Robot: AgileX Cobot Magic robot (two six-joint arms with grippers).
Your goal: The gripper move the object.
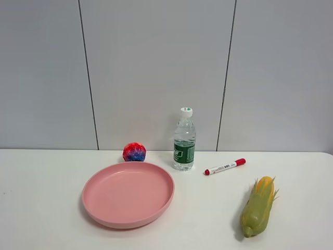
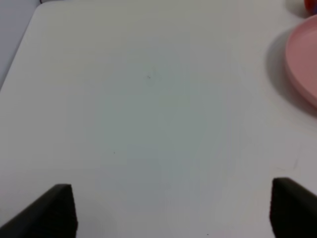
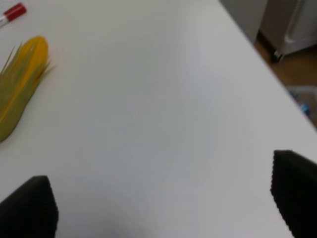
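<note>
The object, a small bumpy ball (image 1: 134,152), red with a blue patch, sits on the white table just behind the pink plate (image 1: 127,195). Neither arm shows in the exterior high view. In the left wrist view my left gripper (image 2: 173,213) is open and empty over bare table, with the plate's edge (image 2: 304,59) off to one side and a red sliver (image 2: 311,5) at the corner that may be the ball. In the right wrist view my right gripper (image 3: 161,203) is open and empty over bare table, away from the ball.
A water bottle (image 1: 184,140) stands right of the ball. A red-capped marker (image 1: 225,166) (image 3: 12,12) and a yellow-green corn cob (image 1: 257,207) (image 3: 20,87) lie on the right. The table's right edge (image 3: 257,64) drops to the floor.
</note>
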